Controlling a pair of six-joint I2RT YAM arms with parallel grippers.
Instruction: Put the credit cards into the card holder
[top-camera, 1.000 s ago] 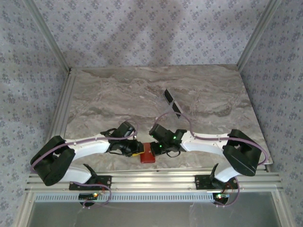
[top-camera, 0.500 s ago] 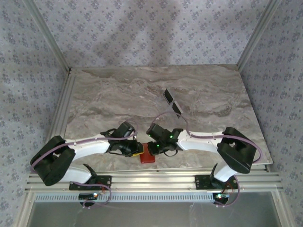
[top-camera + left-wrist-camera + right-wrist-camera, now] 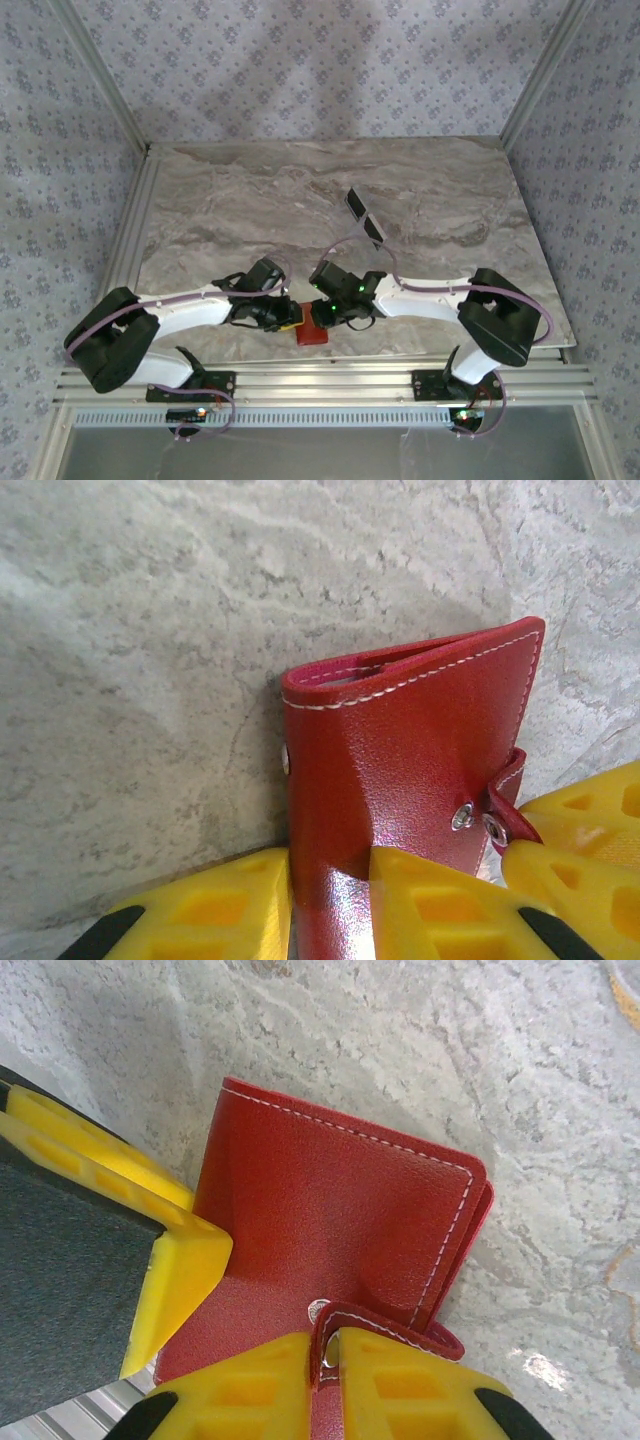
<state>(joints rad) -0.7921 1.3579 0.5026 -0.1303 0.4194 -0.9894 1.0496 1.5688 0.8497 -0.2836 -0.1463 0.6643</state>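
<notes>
Top external view: the card holder (image 3: 313, 330) sits near the front edge of the desk (image 3: 220, 200), right between my two hands. On the left wrist view, my left hand (image 3: 330, 885) is closed down to a narrow gap on the red cover, with a yellow finger on each side of it. On the right wrist view, my right hand (image 3: 323, 1355) is almost closed and pinches the snap strap (image 3: 390, 1325). Two dark credit cards (image 3: 365, 217) lie end to end farther back, well apart from the holder.
</notes>
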